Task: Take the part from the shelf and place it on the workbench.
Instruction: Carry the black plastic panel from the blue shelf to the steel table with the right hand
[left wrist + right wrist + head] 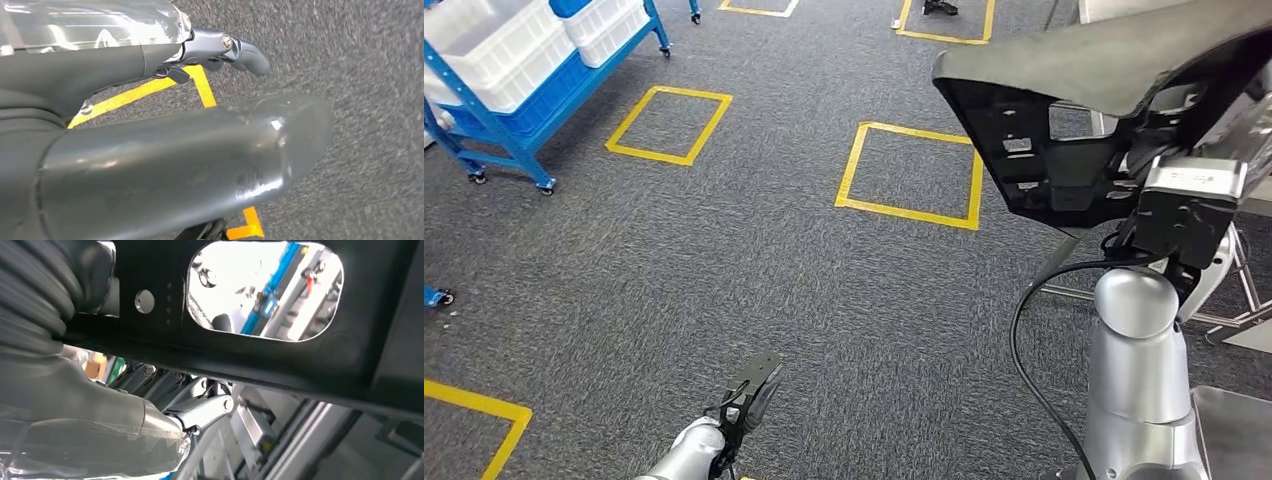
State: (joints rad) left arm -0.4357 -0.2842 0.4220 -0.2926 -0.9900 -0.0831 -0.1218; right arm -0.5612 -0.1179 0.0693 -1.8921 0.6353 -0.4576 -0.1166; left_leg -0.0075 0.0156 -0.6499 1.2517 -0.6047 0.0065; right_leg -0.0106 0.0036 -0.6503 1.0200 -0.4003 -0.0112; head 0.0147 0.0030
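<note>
- The step in hand looks like the carry: the large black moulded plastic part (1064,120), with its cut-out windows and ribs, is up in the air on the robot's right, over the grey carpet floor (774,270), off any shelf and not yet on a bench.
- The right hand (1189,200) holds the part from beneath at its near end; in the right wrist view the thumb and darker fingers (200,412) lie against the part's black wall beside a rounded window.
- The left hand (749,395) hangs low over the carpet, fingers apart and holding nothing; the left wrist view shows its thick grey thumb (200,160) and a dark fingertip above a yellow taped line.
- A blue wheeled shelf rack with white plastic bins (514,70) stands well apart at the far left.
- Yellow taped squares (911,175) mark the carpet.
- Next, I judge, the robot must turn toward the bench, keep the part level, then lower it onto a flat surface before loosening the grip.
- A pale metal frame (1224,290) stands to the right; I cannot tell whether it belongs to the bench.
- No brand, label or writing can be read anywhere.
</note>
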